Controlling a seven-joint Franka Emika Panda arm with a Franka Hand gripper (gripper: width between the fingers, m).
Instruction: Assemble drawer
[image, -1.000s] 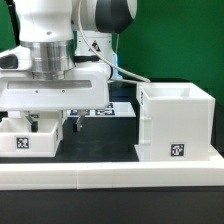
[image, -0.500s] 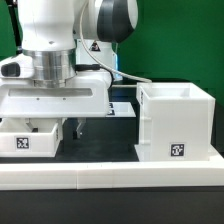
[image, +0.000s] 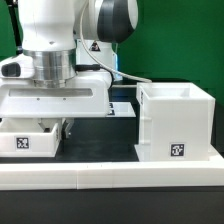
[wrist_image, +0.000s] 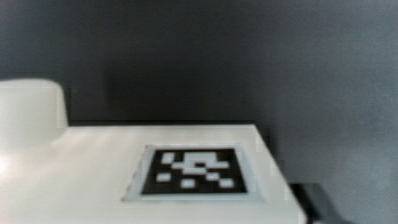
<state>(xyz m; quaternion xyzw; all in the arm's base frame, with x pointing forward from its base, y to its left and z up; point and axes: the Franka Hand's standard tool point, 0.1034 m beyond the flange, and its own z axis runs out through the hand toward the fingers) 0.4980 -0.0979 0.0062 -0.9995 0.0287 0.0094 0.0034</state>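
A long white rail (image: 110, 178) runs along the near edge of the counter (image: 105, 140). Just behind it, toward the near corner on the exterior view's left, sits one shallow white tray (image: 25, 143), its square tag facing the camera. Toward the near corner on the exterior view's right stands the tall open-topped box (image: 175, 120) of the drawer, also tagged and well apart from the tray. No second tray shows.

The arm (image: 55, 60) hangs right over the tray, and its jaws reach down at the tray's wall on the box side. The wrist's body hides most of them, so I cannot tell whether they are spread or clamped on that wall. From the wrist view, a flat white face of the tray (wrist_image: 107, 150) with its tag (wrist_image: 191, 170) fills the lower left of the frame, a rounded knob (wrist_image: 27, 110) beside it.

Farther back, the marker board (image: 122, 108) lies flat toward the far edge.

This looks like the grasp of the first tray. Next would come a firm pinch on the wall, then a lift and a level carry toward the box.
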